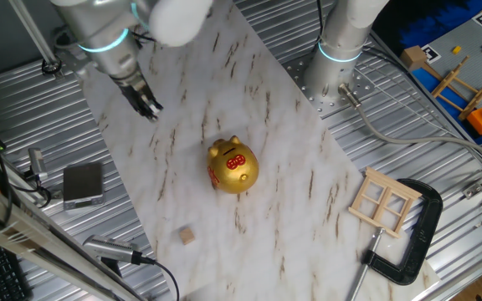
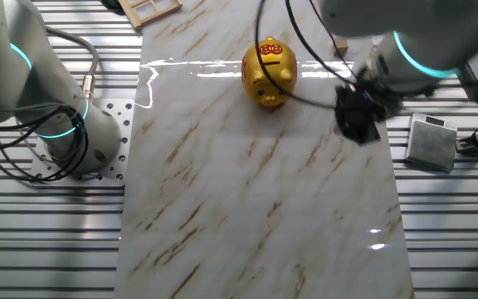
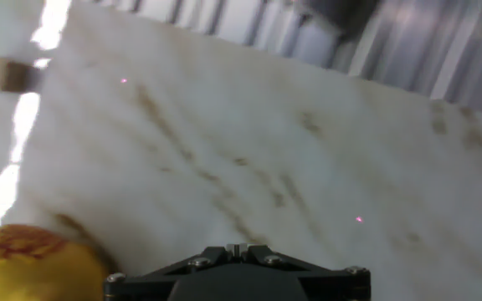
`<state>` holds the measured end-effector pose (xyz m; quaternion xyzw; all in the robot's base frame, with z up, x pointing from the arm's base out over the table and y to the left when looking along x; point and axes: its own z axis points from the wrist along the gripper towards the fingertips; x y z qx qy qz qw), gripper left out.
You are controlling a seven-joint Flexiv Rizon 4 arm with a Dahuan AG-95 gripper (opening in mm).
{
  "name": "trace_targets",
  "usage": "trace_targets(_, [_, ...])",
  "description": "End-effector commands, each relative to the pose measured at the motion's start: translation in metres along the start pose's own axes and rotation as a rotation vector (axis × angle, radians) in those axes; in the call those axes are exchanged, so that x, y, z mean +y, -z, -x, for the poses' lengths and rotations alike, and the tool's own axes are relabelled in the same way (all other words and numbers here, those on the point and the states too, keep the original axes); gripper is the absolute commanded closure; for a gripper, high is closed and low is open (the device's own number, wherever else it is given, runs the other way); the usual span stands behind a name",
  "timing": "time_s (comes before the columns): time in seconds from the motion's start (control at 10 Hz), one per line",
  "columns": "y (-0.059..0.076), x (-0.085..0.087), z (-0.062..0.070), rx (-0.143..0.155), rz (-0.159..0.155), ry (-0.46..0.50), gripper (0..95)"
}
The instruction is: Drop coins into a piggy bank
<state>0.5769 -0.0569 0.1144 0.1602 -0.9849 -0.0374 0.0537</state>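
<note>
The gold piggy bank (image 1: pixel 233 165) stands upright in the middle of the marble board, red patch on top; it also shows in the other fixed view (image 2: pixel 270 71) and at the hand view's bottom left corner (image 3: pixel 32 263). The small tan wooden block lies on the board near its front edge, apart from the pig; it appears blurred in the hand view (image 3: pixel 7 73) and in the other fixed view (image 2: pixel 341 48). My gripper (image 1: pixel 150 108) hovers over the board's far left part, well away from both, fingers together and empty (image 2: pixel 359 129) (image 3: pixel 237 248).
A second arm's base (image 1: pixel 337 58) stands at the board's far right edge. A wooden window frame (image 1: pixel 383 201) and a black clamp (image 1: pixel 412 242) lie at the right. A grey box (image 1: pixel 83 182) with cables sits left of the board.
</note>
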Motion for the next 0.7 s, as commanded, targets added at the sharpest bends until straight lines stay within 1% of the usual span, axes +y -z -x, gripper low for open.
trace_targets(0.1, [-0.010, -0.019, -0.005, 0.011, -0.001, 0.128, 95.0])
trace_targets(0.2, [-0.014, -0.022, -0.009, 0.018, 0.007, 0.143, 95.0])
trace_targets(0.3, [-0.015, -0.022, -0.011, 0.019, 0.006, 0.148, 95.0])
trace_targets(0.4, [-0.018, -0.021, -0.016, 0.022, 0.000, 0.169, 95.0])
trace_targets(0.7, [-0.019, -0.021, -0.018, 0.022, 0.000, 0.183, 95.0])
